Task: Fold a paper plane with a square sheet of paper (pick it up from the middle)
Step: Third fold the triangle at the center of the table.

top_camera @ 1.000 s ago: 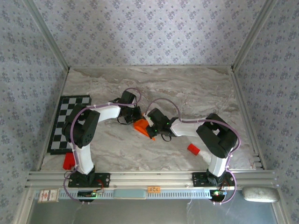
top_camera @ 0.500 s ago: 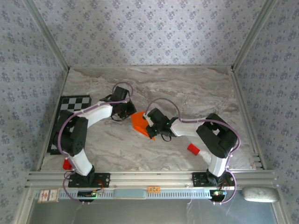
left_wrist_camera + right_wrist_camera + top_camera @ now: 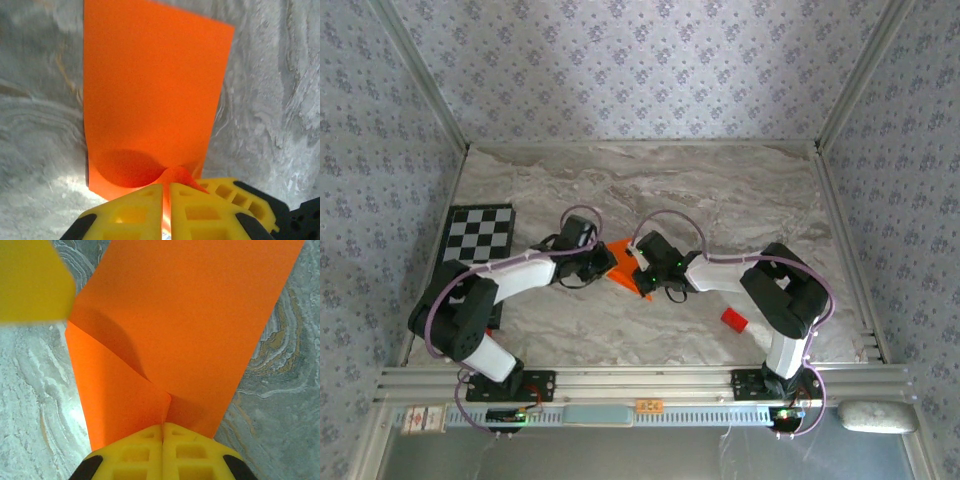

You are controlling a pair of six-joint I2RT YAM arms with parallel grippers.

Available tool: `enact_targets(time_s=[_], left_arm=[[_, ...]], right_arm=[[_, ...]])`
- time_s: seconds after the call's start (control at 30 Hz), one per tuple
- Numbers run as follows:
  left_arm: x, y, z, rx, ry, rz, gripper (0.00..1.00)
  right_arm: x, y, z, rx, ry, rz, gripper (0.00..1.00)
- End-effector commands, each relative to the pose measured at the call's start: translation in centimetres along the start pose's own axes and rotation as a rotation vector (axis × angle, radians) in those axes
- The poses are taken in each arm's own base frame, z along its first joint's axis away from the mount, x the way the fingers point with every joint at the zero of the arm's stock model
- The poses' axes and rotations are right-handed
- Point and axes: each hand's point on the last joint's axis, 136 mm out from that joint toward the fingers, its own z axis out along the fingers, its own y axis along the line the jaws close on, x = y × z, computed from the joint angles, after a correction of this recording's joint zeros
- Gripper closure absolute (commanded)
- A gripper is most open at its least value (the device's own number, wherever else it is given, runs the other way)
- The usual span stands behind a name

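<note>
Roughly early-to-middle, I judge; square sheet of paper point(image 3: 619, 262) carries one slanted fold, no dart shape yet, most creasing left; left end effector point(image 3: 166, 186) nearly closed, sheet's near edge buckled below its empty fingers point(image 3: 131, 212), rest stretching ahead over the worktop point(image 3: 270, 100); right end effector point(image 3: 163, 426) closed on the opposite edge; right wrist view shows an overlapping flap ahead of its fingers; left wrist view, one plain panel; top view, both facing across the sheet.

The left gripper point(image 3: 166, 188) backed off the square sheet of paper point(image 3: 150, 90), then returned over its edge; its elbow sank leftward. That bared more of the checkerboard mat point(image 3: 480, 235).
</note>
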Motion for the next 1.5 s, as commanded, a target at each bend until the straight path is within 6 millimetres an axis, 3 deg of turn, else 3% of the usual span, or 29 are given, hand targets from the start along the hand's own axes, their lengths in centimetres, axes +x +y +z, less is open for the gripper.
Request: enact_targets(time_s=[0.0, 0.4, 0.97, 1.47], left_arm=[[-0.1, -2.6, -0.3, 0.119, -0.022, -0.040, 0.90], [1.5, -1.6, 2.2, 0.076, 0.026, -0.087, 0.92], [2.4, 1.8, 2.4, -0.032, 0.021, -0.136, 0.93], [2.6, 2.7, 2.7, -0.060, 0.020, -0.150, 0.94]], right_arm=[[1.4, -0.3, 0.0, 0.002, 0.059, 0.032, 1.00], [1.4, -0.6, 0.0, -0.003, 0.059, 0.051, 1.00], [2.0, -0.7, 0.3, 0.000, 0.074, 0.055, 0.99], [2.2, -0.8, 0.4, 0.005, 0.083, 0.060, 0.99]])
